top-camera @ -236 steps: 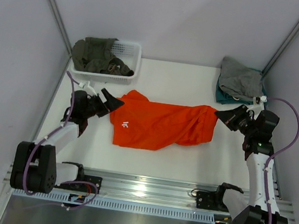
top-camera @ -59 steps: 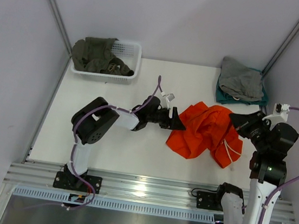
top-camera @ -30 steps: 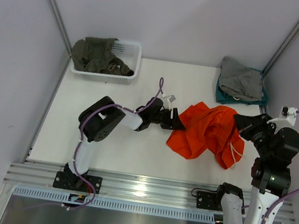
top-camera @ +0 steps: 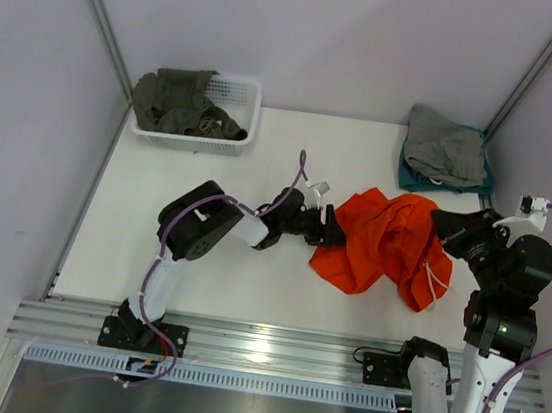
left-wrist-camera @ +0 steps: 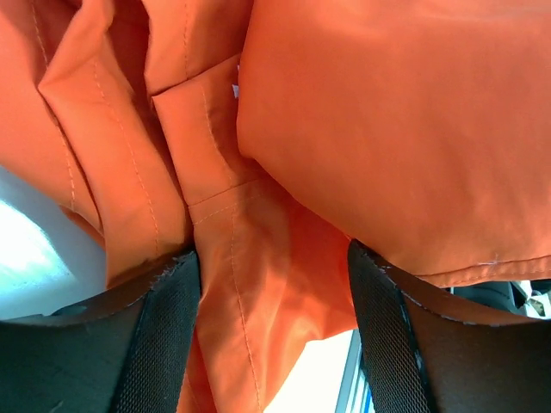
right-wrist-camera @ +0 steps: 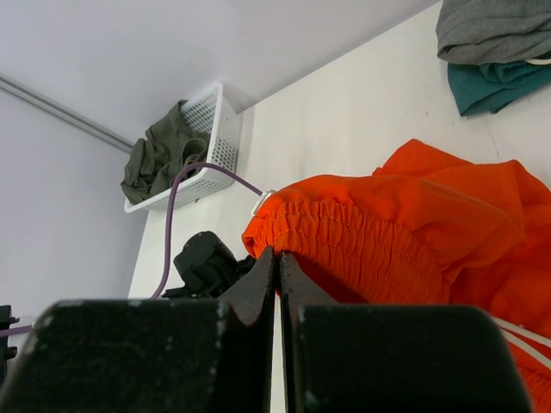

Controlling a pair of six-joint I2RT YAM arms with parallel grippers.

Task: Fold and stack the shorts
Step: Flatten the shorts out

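Note:
The bright orange shorts [top-camera: 382, 242] lie bunched up right of the table's middle, with the white drawstring [top-camera: 432, 276] trailing at their right side. My left gripper [top-camera: 334, 230] reaches in low at their left edge. In the left wrist view it [left-wrist-camera: 271, 258] stands open, and a seamed fold of the shorts [left-wrist-camera: 387, 129] fills the gap between the two black fingers [left-wrist-camera: 164, 327]. My right gripper [top-camera: 442, 225] is raised at the shorts' right side. In the right wrist view it [right-wrist-camera: 277, 256] is shut, with the gathered waistband [right-wrist-camera: 370, 237] at its tips.
A white basket [top-camera: 241, 94] with an olive-green garment [top-camera: 173, 101] stands at the back left. A grey garment [top-camera: 445, 142] lies on a teal one [top-camera: 411, 175] at the back right. Metal rails run along the near edge, and walls close in both sides.
Over the last second my left gripper has pushed a little to the right into the shorts' left edge. The right arm and the bunched shorts have hardly moved.

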